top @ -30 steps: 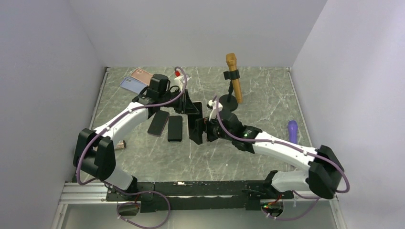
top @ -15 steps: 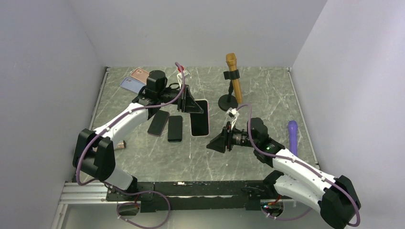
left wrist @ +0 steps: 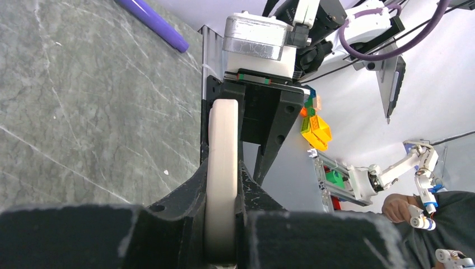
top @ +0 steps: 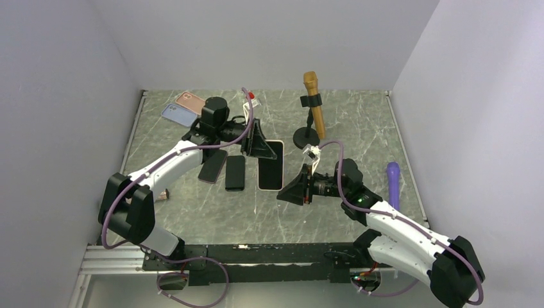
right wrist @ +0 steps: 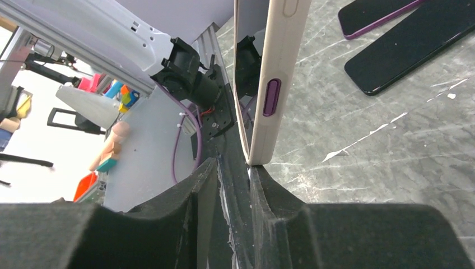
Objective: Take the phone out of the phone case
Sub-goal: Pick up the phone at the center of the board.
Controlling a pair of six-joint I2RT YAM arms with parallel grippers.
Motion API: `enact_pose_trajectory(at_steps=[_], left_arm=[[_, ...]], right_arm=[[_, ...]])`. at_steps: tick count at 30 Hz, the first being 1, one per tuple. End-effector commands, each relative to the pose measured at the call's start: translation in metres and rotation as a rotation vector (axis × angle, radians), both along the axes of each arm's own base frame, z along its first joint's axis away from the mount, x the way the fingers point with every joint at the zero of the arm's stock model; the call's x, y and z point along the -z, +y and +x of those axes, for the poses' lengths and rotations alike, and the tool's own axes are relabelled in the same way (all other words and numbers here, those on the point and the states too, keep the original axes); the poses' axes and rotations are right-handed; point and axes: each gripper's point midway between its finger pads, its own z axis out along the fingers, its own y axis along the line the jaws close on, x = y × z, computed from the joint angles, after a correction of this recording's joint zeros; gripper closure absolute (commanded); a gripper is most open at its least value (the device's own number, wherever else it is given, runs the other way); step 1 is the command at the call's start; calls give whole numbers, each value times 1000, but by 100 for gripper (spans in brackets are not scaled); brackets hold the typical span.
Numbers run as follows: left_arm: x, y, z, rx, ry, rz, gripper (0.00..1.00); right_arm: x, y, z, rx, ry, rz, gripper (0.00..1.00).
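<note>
Left pincer [left wrist: 223,185] clamps the cream phone case [left wrist: 223,129]; right pincer [right wrist: 234,169], narrow, sits at its corner, part open.

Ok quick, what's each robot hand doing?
Left gripper: closed on the cased phone.
Right gripper: jaws close together, nothing seen between; part open.

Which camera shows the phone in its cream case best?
Top external: nearly the whole cased phone shows, screen visible. Left wrist shows only its cream edge between the fingers; right wrist, one side with a purple button.
</note>
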Motion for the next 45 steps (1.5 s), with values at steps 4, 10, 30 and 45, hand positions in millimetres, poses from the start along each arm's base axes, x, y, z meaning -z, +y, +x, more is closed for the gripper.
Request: enact_pose_trajectory(at_steps=[4, 10, 30, 45], left_arm=[[-28, -1, -24, 98, -100, -70, 100], [-27, -2, -25, 95, -111, -66, 100], [-45, -2, -48, 165, -13, -101, 100], [-100, 35, -109, 164, 441, -344, 100]], right_arm=[[-25, -1, 5, 24, -96, 36, 66], [-20, -4, 7, 48, -81, 3, 61], [-34, 4, -18, -143, -187, 60, 78], [-106, 30, -60, -436, -600, 101, 100]])
